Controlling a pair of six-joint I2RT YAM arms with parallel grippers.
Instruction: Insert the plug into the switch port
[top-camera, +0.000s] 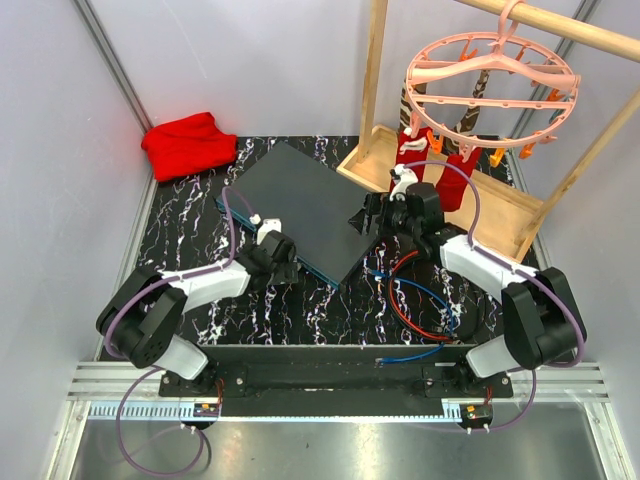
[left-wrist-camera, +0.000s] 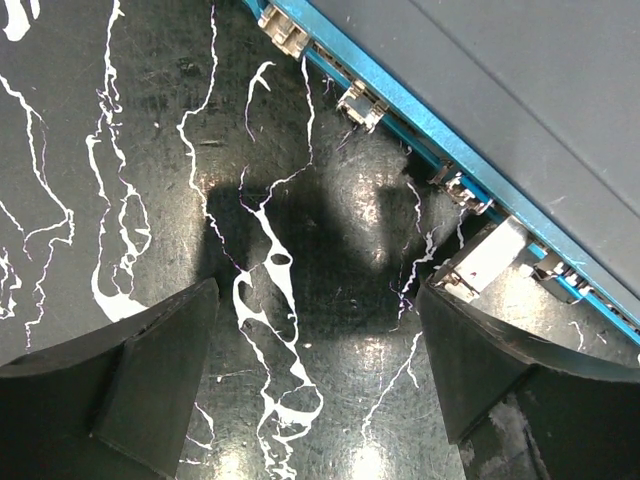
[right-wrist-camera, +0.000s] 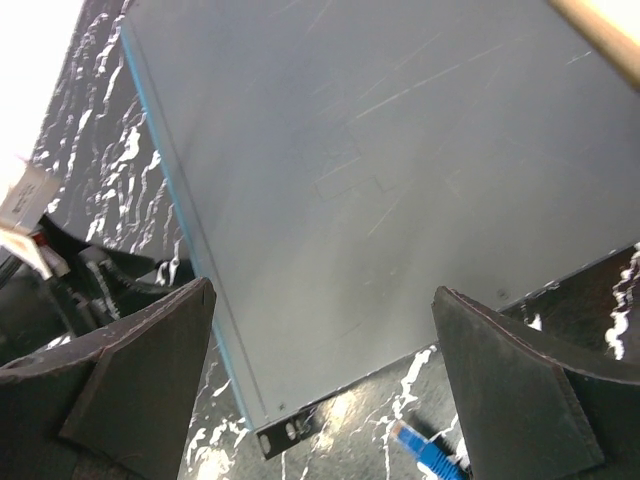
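Note:
The switch (top-camera: 300, 200) is a flat dark grey box lying at an angle mid-table, with its teal socket edge (left-wrist-camera: 420, 120) facing my left arm. My left gripper (top-camera: 282, 262) is open and empty (left-wrist-camera: 320, 300), low over the mat just in front of that edge. A small pale piece (left-wrist-camera: 490, 255) juts from the edge by the gripper's right finger; I cannot tell what it is. My right gripper (top-camera: 366, 218) is open and empty (right-wrist-camera: 322, 300) above the near corner of the switch (right-wrist-camera: 380, 180). A blue plug (right-wrist-camera: 428, 455) on a blue cable (top-camera: 415, 290) lies on the mat beside that corner.
A red cable (top-camera: 405, 312) loops with the blue one in front of my right arm. A wooden rack (top-camera: 445, 185) with a pink clip hanger (top-camera: 490, 80) stands at the back right. A red cloth (top-camera: 188, 143) lies at the back left.

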